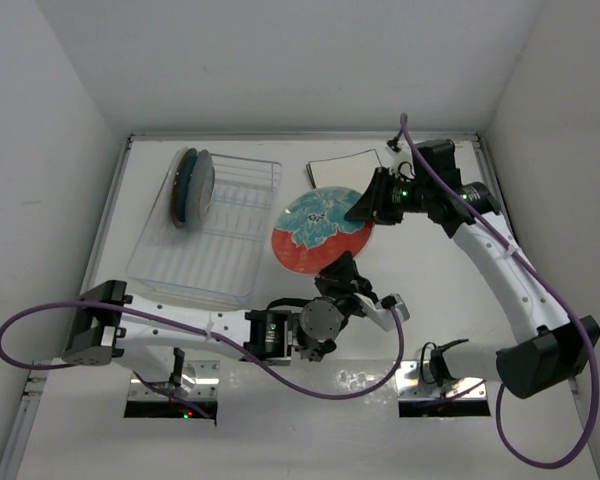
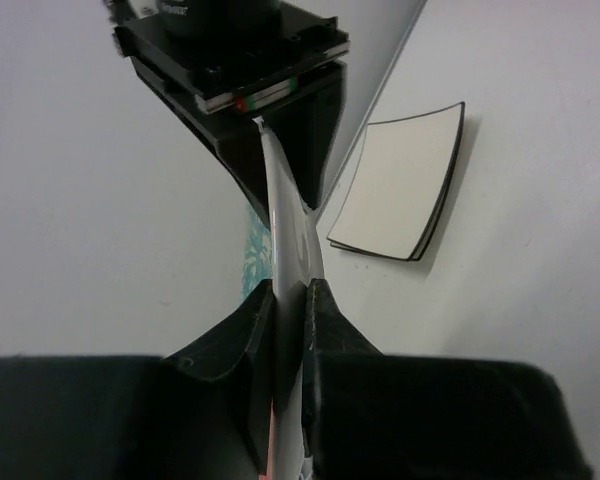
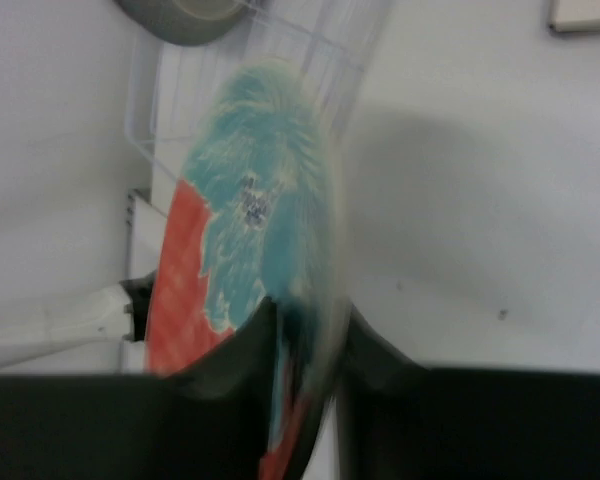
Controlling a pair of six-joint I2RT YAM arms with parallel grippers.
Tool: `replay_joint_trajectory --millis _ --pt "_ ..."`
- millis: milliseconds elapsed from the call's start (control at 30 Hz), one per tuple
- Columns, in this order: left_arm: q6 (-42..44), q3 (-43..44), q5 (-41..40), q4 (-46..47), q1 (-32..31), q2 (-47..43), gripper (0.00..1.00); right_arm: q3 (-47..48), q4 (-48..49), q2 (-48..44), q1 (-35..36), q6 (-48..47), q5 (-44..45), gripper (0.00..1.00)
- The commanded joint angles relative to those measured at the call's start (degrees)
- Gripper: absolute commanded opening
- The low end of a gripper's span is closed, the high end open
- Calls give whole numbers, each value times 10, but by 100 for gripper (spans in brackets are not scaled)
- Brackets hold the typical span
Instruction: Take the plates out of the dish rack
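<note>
A round red plate with teal flowers (image 1: 318, 232) is held up between both grippers, just right of the clear dish rack (image 1: 215, 235). My left gripper (image 1: 343, 268) is shut on its near rim; in the left wrist view (image 2: 290, 290) the plate (image 2: 285, 225) shows edge-on between the fingers. My right gripper (image 1: 365, 205) is closing on its far right rim, and the plate (image 3: 245, 230) looks blurred in the right wrist view (image 3: 305, 315). Two or three round plates (image 1: 192, 187) stand at the rack's far left. Cream square plates (image 1: 340, 168) lie stacked at the back.
The square stack (image 2: 400, 180) lies on the table beyond the held plate. The rack (image 3: 280, 50) and a standing plate (image 3: 185, 15) show behind it in the right wrist view. White walls close in the table on three sides.
</note>
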Motion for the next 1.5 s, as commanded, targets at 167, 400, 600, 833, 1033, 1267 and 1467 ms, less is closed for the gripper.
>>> replay_joint_trajectory --millis 167,400,600,833,1033,1267,1467 --pt "48 25 -12 71 -1 -2 0 -11 54 -42 -2 12 40 0" --pt "48 25 -12 71 2 2 0 -37 107 -72 -29 37 107 0" --pt "48 25 -12 71 -10 14 0 -86 160 -86 -133 63 81 0" --pt "48 25 -12 71 -13 -4 0 -142 203 -96 -242 75 27 0" --pt "48 25 -12 71 -13 -26 0 -186 201 -134 -264 51 54 0" --pt "48 25 -12 71 -13 -59 0 -221 211 -153 -273 62 67 0" --pt "48 25 -12 71 -13 -44 0 -213 242 -148 -282 118 68 0"
